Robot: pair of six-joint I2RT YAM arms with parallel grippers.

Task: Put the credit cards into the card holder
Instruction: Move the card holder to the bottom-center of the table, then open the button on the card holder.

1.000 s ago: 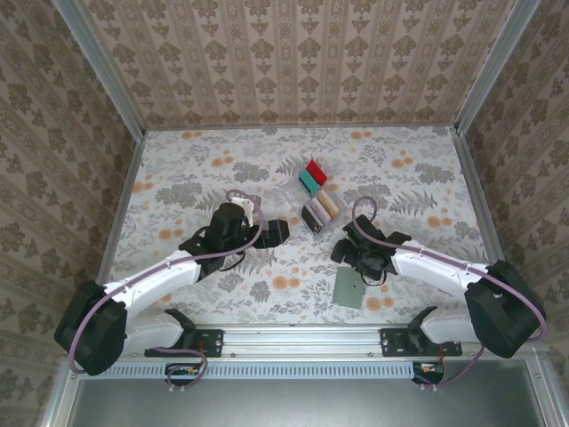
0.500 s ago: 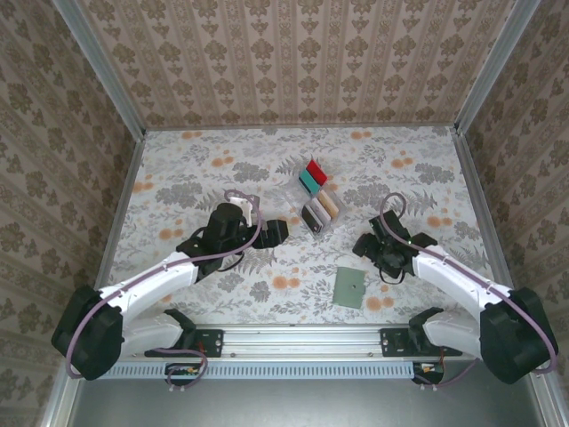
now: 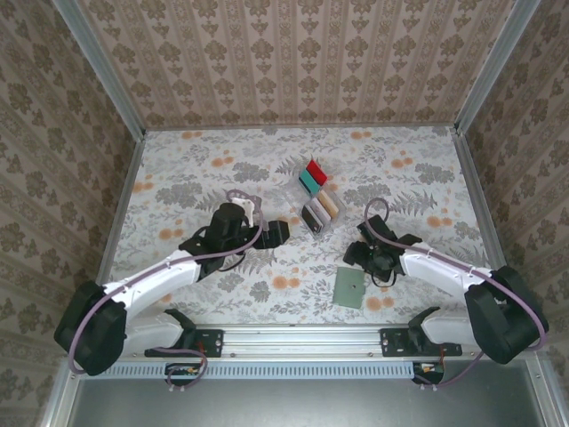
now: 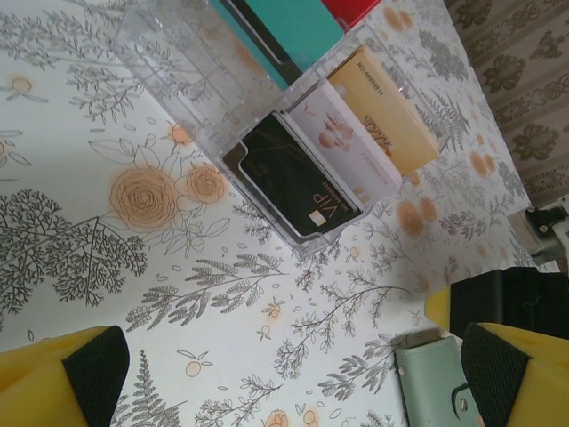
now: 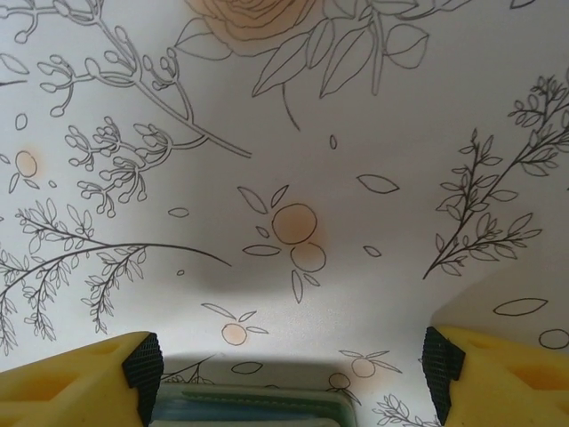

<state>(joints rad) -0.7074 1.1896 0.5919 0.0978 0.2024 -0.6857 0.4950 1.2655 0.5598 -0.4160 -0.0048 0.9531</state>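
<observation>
**Surface and tray.** The surface (image 3: 196,160) is covered in a matt white print of grey foliage and orange blossoms. A clear, rigid plastic tray (image 4: 191,84), divided into compartments, is set near its middle.

**Cards.** The credit cards (image 3: 318,197) are all held in that tray, leaning on edge.
- From the top view they are given as small colour blocks.
- The left wrist view resolves them as thin, glossy rectangles with rounded corners.
- A dark card (image 4: 298,182) lettered "VIP", a pale card (image 4: 342,142) and a tan card (image 4: 387,120) are packed face to face in one compartment.
- A teal card (image 4: 289,27) and a red card (image 4: 356,9) are in the adjoining compartment.

**Card holder.** The card holder (image 3: 349,287) is a flat grey-green rectangle. It lies on the surface apart from the tray, toward the near edge. A closing tab with a small snap is made out in the left wrist view. A soft rounded edge is shown in the right wrist view.

**Left tool.** The left tool (image 3: 280,231) is found just beside the tray. Its jaws are spread wide over bare surface, and its yellow fingers (image 4: 44,387) are tipped with black pads.

**Right tool.** The right tool (image 3: 354,253) is placed at the far edge of the card holder. Its jaws are held apart, with the holder's edge seen low between them. Whether either pad is touching it cannot be told.
</observation>
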